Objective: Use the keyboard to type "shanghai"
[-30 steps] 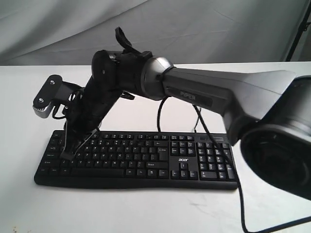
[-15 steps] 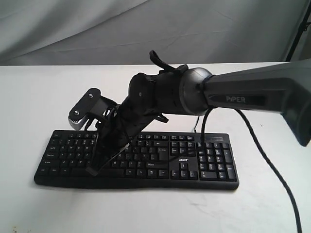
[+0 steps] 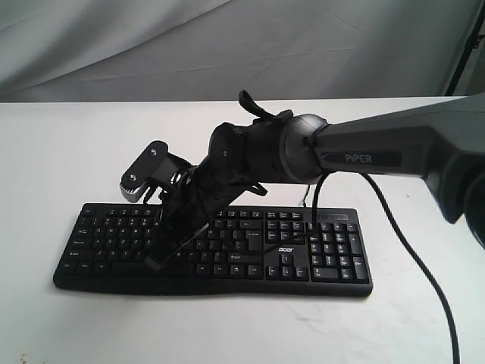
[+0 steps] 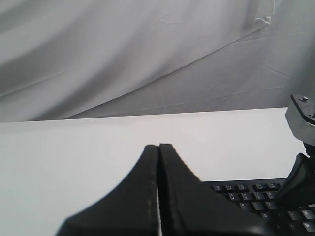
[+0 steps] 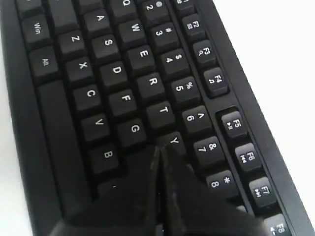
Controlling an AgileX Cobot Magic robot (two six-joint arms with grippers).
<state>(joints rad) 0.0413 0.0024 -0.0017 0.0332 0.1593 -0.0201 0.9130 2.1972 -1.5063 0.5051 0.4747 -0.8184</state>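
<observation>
Grey drape behind a white bench, keyboard lying flat mid-bench. Clenched on nothing, right hand tip-down among the letter keys, just beside G and Y. Likewise clenched and empty, left hand held off to one side of the keyboard's end.

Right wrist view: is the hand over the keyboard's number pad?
No, the right hand is over the letter keys of the keyboard, with its closed tip beside G and Y.
</observation>
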